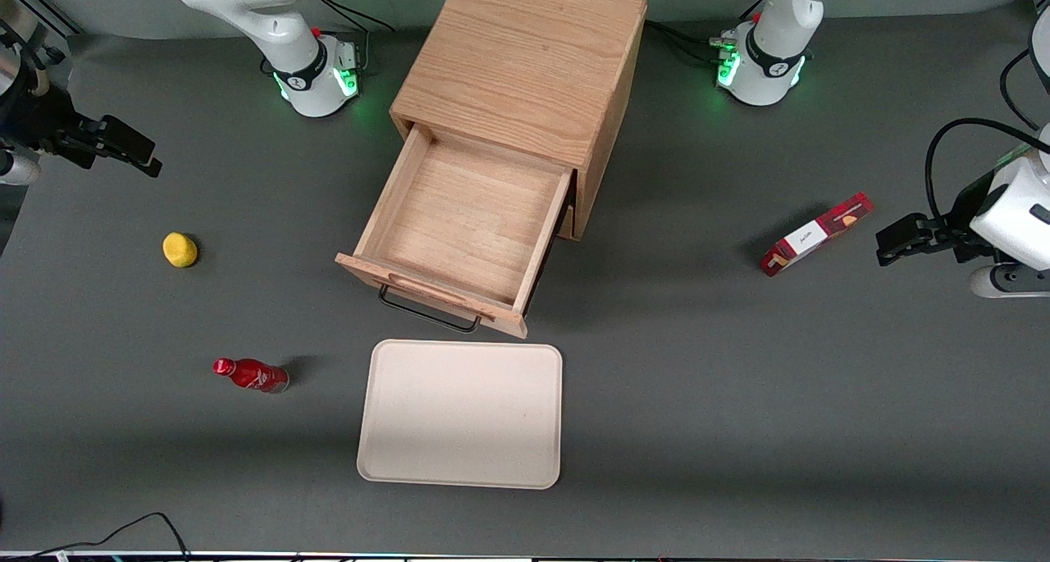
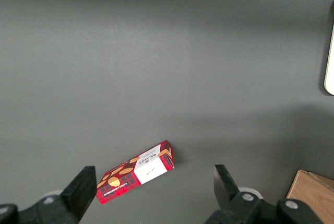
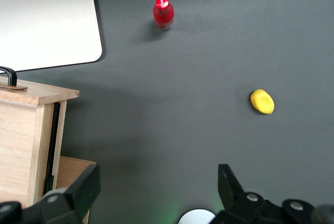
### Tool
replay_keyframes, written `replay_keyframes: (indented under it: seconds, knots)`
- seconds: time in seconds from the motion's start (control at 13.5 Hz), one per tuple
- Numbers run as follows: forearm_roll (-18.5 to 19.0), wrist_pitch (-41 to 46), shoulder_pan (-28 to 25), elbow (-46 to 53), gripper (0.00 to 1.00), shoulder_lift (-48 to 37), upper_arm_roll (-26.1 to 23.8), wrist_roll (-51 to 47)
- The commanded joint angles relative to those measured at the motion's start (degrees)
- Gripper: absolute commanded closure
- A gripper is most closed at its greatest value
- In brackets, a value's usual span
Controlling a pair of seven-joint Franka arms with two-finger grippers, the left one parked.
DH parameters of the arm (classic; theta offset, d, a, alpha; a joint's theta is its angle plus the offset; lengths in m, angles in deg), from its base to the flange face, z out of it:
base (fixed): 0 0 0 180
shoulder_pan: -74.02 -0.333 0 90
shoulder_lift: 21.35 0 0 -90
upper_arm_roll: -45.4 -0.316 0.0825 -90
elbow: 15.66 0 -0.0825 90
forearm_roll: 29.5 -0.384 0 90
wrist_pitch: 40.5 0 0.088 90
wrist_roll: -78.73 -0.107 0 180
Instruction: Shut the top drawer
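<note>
Grey and matte, the table (image 1: 738, 398) carries a wooden cabinet (image 1: 525, 61) at its middle, and my job on it has not begun: the top drawer (image 1: 459, 226) stands pulled fully out toward the front camera, its bare oak floor showing and its black handle (image 1: 428, 314) just above the cream tray (image 1: 461, 414). Nothing of mine touches it. All the work is left, as I judge it: reaching the drawer front and pushing it home. My tool (image 1: 123, 148) hangs well apart from the cabinet, out at the working arm's end of the table, roughly nine o'clock from the drawer in the front view, with its fingers (image 3: 78, 192) spread wide and holding nothing. Below it lie a yellow lemon (image 1: 180, 249) and a red bottle (image 1: 250, 374); I see the drawer's side (image 3: 26, 140) close by.
</note>
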State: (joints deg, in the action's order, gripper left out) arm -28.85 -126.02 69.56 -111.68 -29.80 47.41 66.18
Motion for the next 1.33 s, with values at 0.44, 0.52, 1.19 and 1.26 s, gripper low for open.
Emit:
replay_keyframes:
  seconds: [0.44,0.52,1.19,1.26]
  knots:
    - [-1.17,0.18,-0.11,1.36,0.00,-0.94,-0.17,-4.77]
    - [-0.82,-0.08,-0.20,2.15,0.00,-1.04,-0.25,-4.50]
    - [-1.35,0.61,-0.37,6.28,0.00,1.51,-0.60,-4.50]
    - [-1.26,1.40,-0.37,6.28,0.00,1.42,-1.13,-3.72]
